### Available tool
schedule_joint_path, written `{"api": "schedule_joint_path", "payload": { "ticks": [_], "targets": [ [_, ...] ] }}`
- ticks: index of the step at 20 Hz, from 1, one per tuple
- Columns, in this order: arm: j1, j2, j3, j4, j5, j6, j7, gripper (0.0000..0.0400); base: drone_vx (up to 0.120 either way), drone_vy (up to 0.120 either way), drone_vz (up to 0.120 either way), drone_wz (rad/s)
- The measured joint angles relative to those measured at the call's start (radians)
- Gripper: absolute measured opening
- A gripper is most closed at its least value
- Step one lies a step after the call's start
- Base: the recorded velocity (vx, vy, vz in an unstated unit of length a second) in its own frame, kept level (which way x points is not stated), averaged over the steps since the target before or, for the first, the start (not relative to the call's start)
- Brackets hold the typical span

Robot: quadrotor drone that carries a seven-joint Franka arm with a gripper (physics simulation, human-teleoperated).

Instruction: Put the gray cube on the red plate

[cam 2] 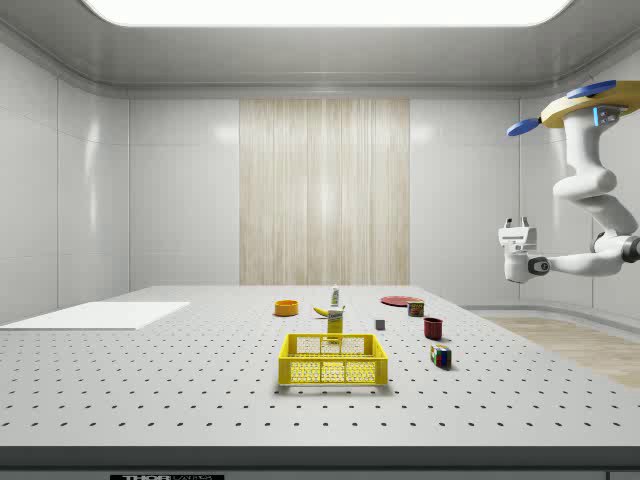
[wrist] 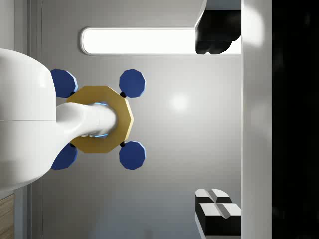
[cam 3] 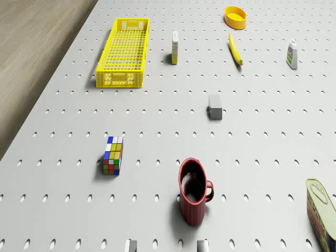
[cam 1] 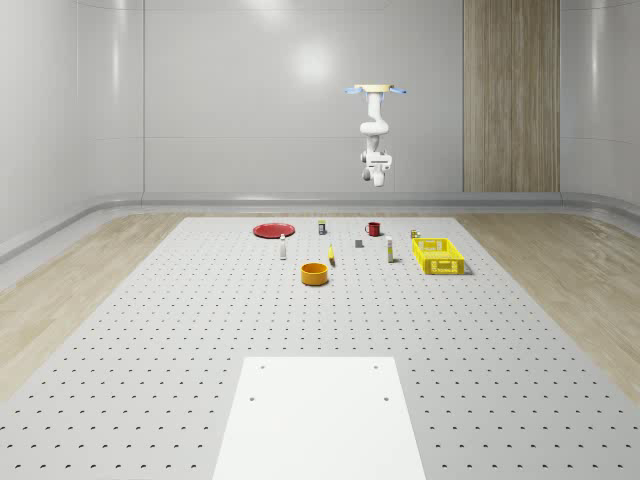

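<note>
Pictured flat on the perforated table [cam 1: 150,330]: the gray cube [cam 1: 359,243] [cam 2: 380,324] [cam 3: 214,106], sitting squarely on one face, sides roughly in line with the rows of holes, no long axis to tell. Placed toward the far end of the table, just nearer than the red mug [cam 1: 373,229] [cam 3: 193,192], and well apart from the red plate [cam 1: 272,230] [cam 2: 398,300] off to the whole-scene view's left. Hovering high beyond the table's far edge: the drone [cam 1: 376,91] [cam 2: 590,105] [wrist: 102,119]. Slung below it, the arm [cam 2: 600,200], bent in an S, forearm about level in the side view. At its tip, the gripper [cam 2: 518,224] [wrist: 217,124], turned upward toward the ceiling and the drone's underside, fingers [wrist: 215,209] spread wide, grasping nothing.
</note>
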Motion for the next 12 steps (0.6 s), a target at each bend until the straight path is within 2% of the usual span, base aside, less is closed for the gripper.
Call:
{"api": "schedule_joint_path", "payload": {
  "ticks": [6,12],
  "targets": [
    [-0.003,0.025,0.001,0.128,0.001,-0.098,-0.002,0.0400,0.120,-0.120,0.000,0.000],
    [-0.004,0.065,0.003,0.236,0.002,-0.162,-0.002,0.0400,0.120,-0.120,0.000,0.000]
  ]
}}
